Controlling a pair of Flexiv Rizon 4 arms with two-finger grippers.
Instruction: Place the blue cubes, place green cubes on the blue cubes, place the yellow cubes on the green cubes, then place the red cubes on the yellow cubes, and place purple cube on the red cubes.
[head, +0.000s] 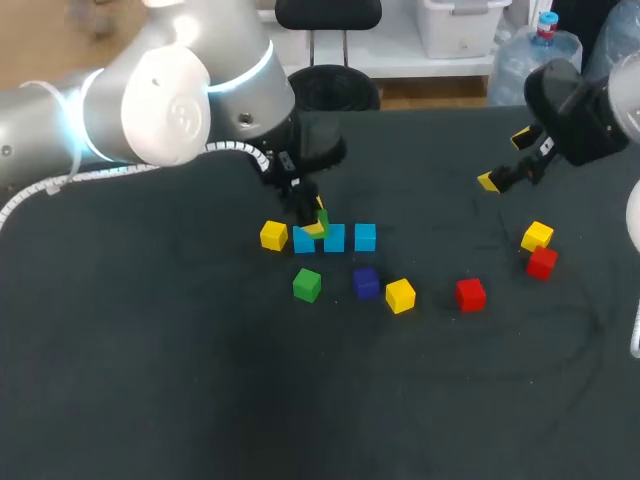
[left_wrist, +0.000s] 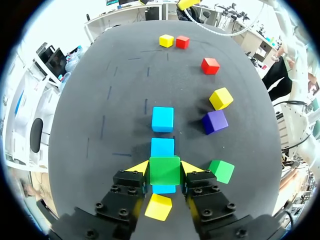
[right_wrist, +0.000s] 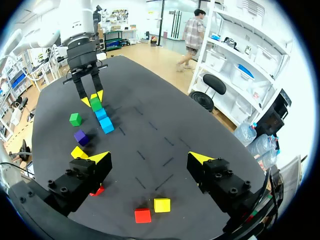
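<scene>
Three blue cubes (head: 334, 238) lie in a row at the table's middle. My left gripper (head: 316, 222) is shut on a green cube (left_wrist: 164, 170), over the gap between the row's end blue cube (left_wrist: 164, 189) and the middle one; whether it touches them I cannot tell. The other two blue cubes (left_wrist: 162, 147) stretch ahead of its fingers. A second green cube (head: 307, 285), the purple cube (head: 366, 282), a yellow cube (head: 400, 296) and a red cube (head: 470, 294) lie nearer the front. Another yellow cube (head: 273, 235) sits left of the row. My right gripper (head: 505, 160) hangs open and empty at the far right.
A yellow cube (head: 537, 236) and a red cube (head: 542, 262) touch each other at the right, below my right gripper (right_wrist: 150, 159). The dark table (head: 150, 380) stretches wide at the front and left.
</scene>
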